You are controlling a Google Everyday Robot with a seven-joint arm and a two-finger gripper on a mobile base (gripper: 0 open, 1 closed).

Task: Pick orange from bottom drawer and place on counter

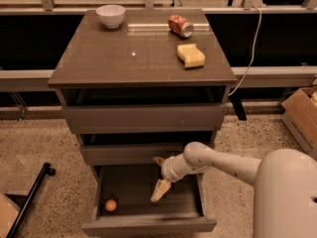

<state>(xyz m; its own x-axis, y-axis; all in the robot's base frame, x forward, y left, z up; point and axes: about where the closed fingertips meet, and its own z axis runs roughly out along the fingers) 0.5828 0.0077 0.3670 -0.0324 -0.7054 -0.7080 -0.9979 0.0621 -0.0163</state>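
The robot's pale arm [225, 165] reaches in from the right and bends down in front of the cabinet, since the fruit lies low. The counter [106, 66] has bare space in its middle and front, a likely spot for setting the fruit down. The bottom drawer [148, 227] stands pulled out, so its inside can be reached from above. The gripper [158, 180] hangs inside the drawer, right of centre, its fingers apparently spread with nothing between them, ready to close on something. At the back of the counter are a white bowl [110, 15] and a red can [180, 25], with a yellow sponge further forward on the right. The orange [111, 205] rests in the drawer's front left corner, well apart from the gripper, so I judge a leftward reach comes next.
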